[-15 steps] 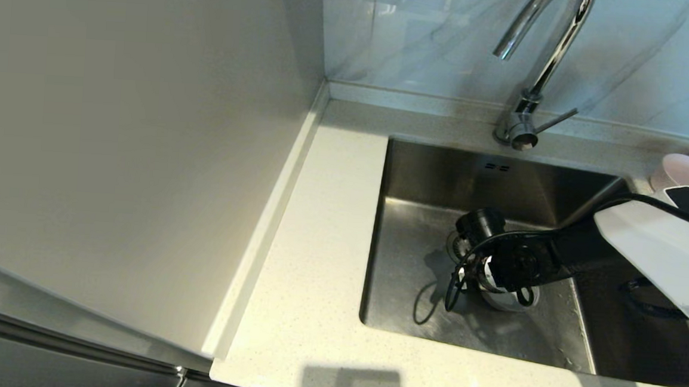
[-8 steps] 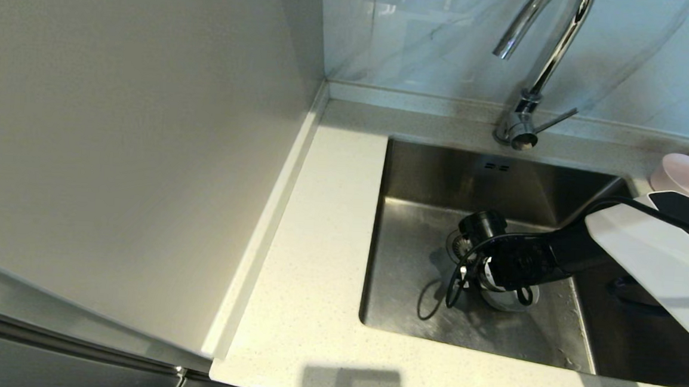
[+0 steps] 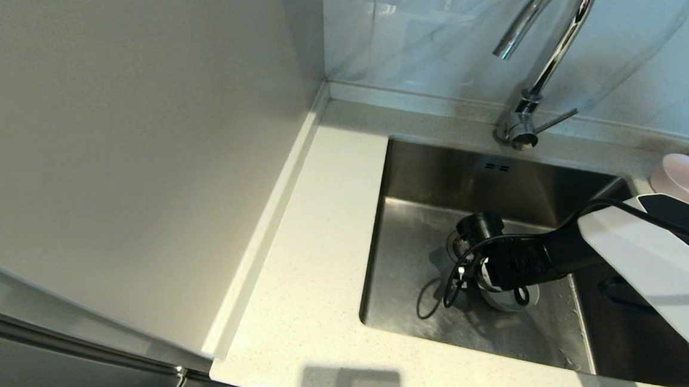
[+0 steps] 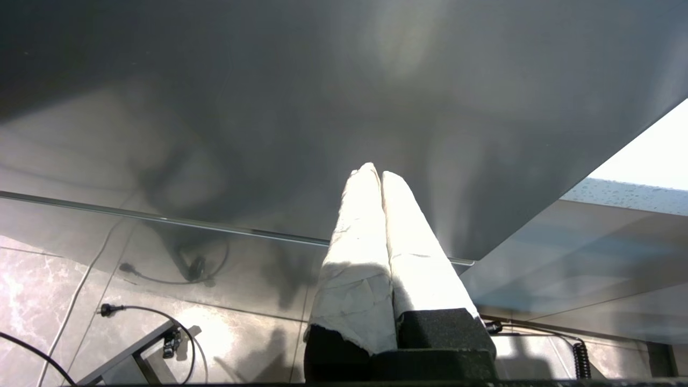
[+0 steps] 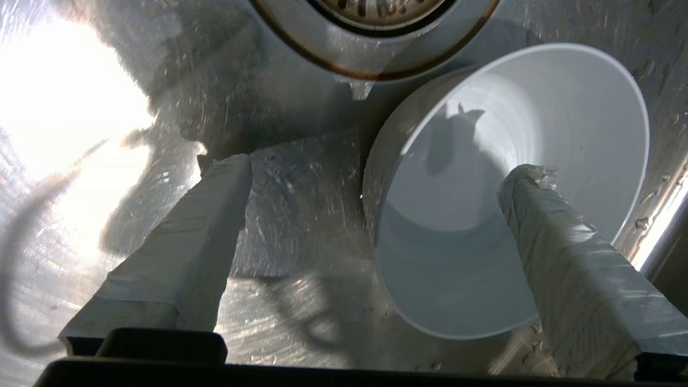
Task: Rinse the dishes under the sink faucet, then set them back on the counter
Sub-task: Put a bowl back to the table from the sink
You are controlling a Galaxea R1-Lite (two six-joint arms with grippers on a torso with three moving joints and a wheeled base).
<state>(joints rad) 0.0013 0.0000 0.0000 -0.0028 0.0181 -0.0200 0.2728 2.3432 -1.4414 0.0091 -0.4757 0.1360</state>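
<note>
A white bowl (image 5: 510,215) lies tilted on the floor of the steel sink (image 3: 431,235), next to the round drain strainer (image 5: 376,16). My right gripper (image 5: 376,169) is low in the basin and open. One of its taped fingers (image 5: 543,215) is inside the bowl and the other rests outside on the sink floor, so the bowl's wall stands between them. In the head view the wrist covers most of the bowl (image 3: 508,300). A pale pink bowl (image 3: 686,178) sits on the counter at the sink's far right corner. The third bowl is hidden. No water runs from the chrome faucet (image 3: 544,56).
The faucet's side lever (image 3: 555,119) points right. Speckled counter (image 3: 317,246) runs along the sink's left and front. A beige side panel (image 3: 132,144) rises on the left. My left gripper (image 4: 376,173) hangs parked below counter level, shut and empty, above the tiled floor.
My right forearm has dropped and eased slightly left, uncovering more of the pink bowl. The wrist in the sink has barely shifted, and the white bowl stays where it was.
</note>
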